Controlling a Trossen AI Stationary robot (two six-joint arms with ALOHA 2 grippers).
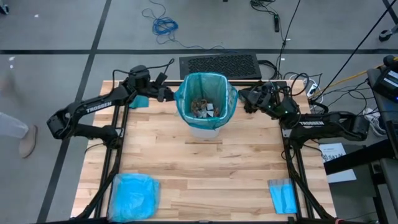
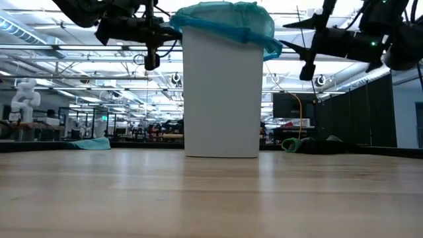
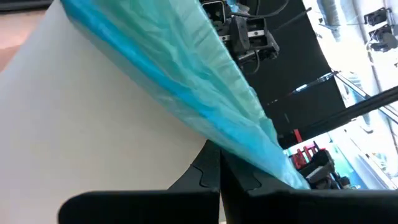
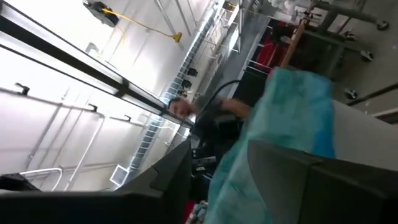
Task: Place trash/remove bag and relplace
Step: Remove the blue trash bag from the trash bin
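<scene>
The word TROSSEN stands in white capitals on the left arm [image 1: 99,107], along its dark link in the high view. The same white lettering runs along the right arm [image 1: 317,124]. A white sheet [image 1: 334,154] beside the surface carries dark print, too small to read.

The bin [image 1: 205,127] stands upright on the table [image 1: 205,174], centred along the far edge. The bag [image 1: 205,93] lines the bin, its edge folded over the rim. The trash [image 1: 203,109] lies inside the bag at the bottom. The left gripper [image 1: 166,94] sits at the bin's left rim; the right gripper [image 1: 247,99] sits just beside the right rim. A crumpled plastic bag [image 1: 134,194] lies at the near left corner. A folded sheet [image 1: 283,196] lies at the near right corner. A black panel [image 1: 219,65] lies on the floor behind the table.
</scene>
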